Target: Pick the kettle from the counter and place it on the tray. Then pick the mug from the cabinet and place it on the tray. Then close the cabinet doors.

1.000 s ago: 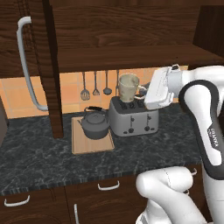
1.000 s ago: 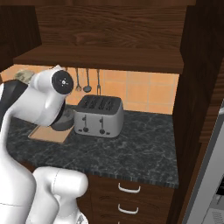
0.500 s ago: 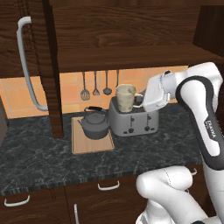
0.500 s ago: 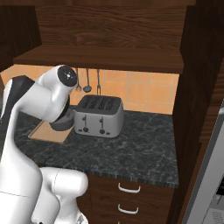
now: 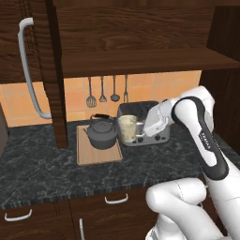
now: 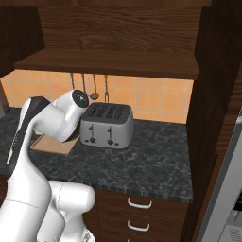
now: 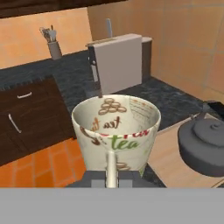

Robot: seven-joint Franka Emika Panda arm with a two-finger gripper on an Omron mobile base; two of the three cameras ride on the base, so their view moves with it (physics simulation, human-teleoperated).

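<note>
Pincer (image 5: 140, 136) holds mug (image 5: 127, 129) by its handle, just right of kettle (image 5: 102, 134) on tray (image 5: 97, 150), in front of toaster (image 5: 143, 123). Shift left over bare tray wood, lower level, avoid knocking the kettle.

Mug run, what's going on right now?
The arm's hand is shut on the mug by its handle and carries it in the air in front of the toaster, just right of the tray. The kettle already sits on the tray. The mug is upright and not yet set down. The cabinet door on the left is open, so closing is not yet done.
</note>
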